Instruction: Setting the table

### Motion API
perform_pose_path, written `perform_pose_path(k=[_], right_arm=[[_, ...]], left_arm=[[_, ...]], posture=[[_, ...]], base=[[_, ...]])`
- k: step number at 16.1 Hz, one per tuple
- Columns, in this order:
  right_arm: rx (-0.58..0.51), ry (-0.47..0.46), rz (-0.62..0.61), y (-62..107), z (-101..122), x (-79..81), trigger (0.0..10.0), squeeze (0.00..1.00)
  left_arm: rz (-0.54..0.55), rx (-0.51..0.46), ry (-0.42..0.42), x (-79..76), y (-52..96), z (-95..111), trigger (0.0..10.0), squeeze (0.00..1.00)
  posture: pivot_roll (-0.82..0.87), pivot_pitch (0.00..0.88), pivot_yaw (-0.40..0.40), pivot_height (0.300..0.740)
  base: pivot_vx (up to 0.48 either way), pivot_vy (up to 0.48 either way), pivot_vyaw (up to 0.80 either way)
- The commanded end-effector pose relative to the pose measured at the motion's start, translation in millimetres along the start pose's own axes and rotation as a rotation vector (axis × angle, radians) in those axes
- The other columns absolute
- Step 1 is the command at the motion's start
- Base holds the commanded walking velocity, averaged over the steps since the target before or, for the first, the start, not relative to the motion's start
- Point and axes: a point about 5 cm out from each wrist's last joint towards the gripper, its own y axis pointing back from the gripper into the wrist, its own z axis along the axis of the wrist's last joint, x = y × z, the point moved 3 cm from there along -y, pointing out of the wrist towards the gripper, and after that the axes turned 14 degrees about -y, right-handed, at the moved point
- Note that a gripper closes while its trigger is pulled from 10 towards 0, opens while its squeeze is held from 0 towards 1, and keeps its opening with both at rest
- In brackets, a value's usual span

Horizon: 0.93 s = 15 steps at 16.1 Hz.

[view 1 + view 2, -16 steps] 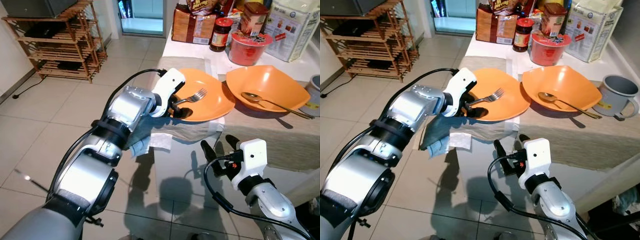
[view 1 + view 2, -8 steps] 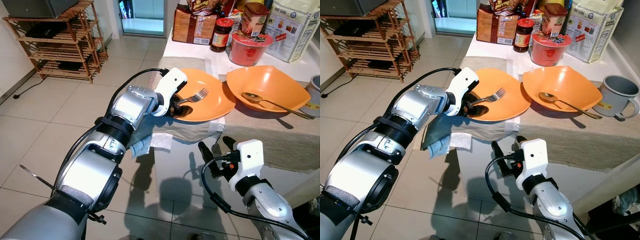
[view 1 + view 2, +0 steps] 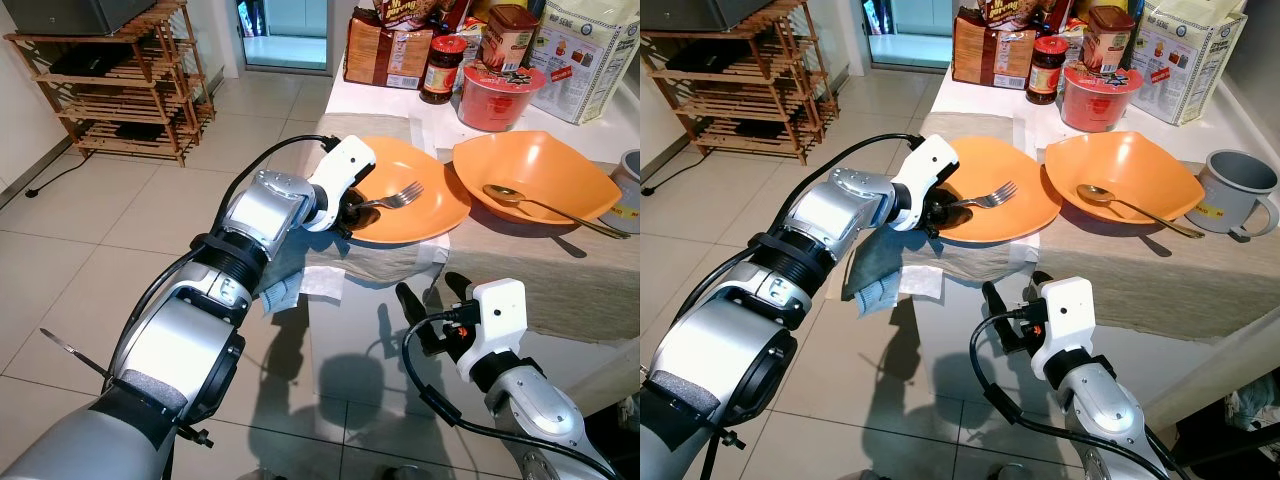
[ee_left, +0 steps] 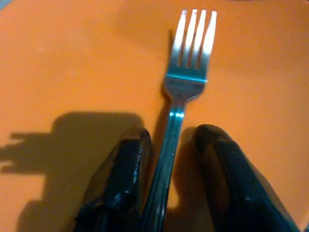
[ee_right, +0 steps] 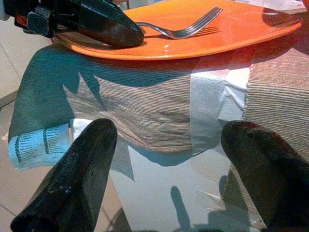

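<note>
Left gripper (image 3: pixel 350 211) straddles a fork's handle, not yet gripping it, over the nearer orange plate (image 3: pixel 425 214).

The left fingers (image 4: pixel 123 181) are closed down to a narrow gap with the fork's handle lying loose between them, its tines pointing out across the plate's middle. That plate sits at the corner of the desk (image 3: pixel 1110 275) on a striped grey cloth (image 5: pixel 145 111). Just beside it lies a second orange plate (image 3: pixel 545 165) with a spoon (image 3: pixel 520 199) resting in it, and a grey mug (image 3: pixel 1232 190) stands past that. Jars, a red tub and boxes crowd the far edge. The right gripper (image 3: pixel 432 312) hangs low in front of the desk's edge, its fingers (image 5: pixel 77 179) spread wide apart around nothing.
</note>
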Motion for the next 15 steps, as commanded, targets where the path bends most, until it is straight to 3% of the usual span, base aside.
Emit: perform_pose_path(k=[1, 10, 15], right_arm=[[-0.007, 0.002, 0.008, -0.5, 3.2, 1.6, 10.0, 0.00], [-0.003, 0.003, 0.004, -0.7, 0.6, 0.4, 10.0, 0.00], [0.004, 0.000, -0.005, -0.7, -2.7, -1.6, 10.0, 0.00]], left_arm=[[0.003, 0.029, 0.009, -0.1, -0.6, -8.7, 0.0, 0.00], [0.040, -0.017, 0.054, 3.1, 0.1, -9.5, 0.0, 0.00], [0.177, -0.189, 0.179, 16.7, 9.2, 9.2, 0.0, 0.00]], posture=[[-0.14, 0.025, 0.050, 0.727], [-0.15, 0.011, 0.054, 0.727], [-0.14, 0.015, 0.051, 0.727]], base=[[0.000, 0.000, 0.00], [0.000, 0.000, 0.00], [0.000, 0.000, 0.00]])
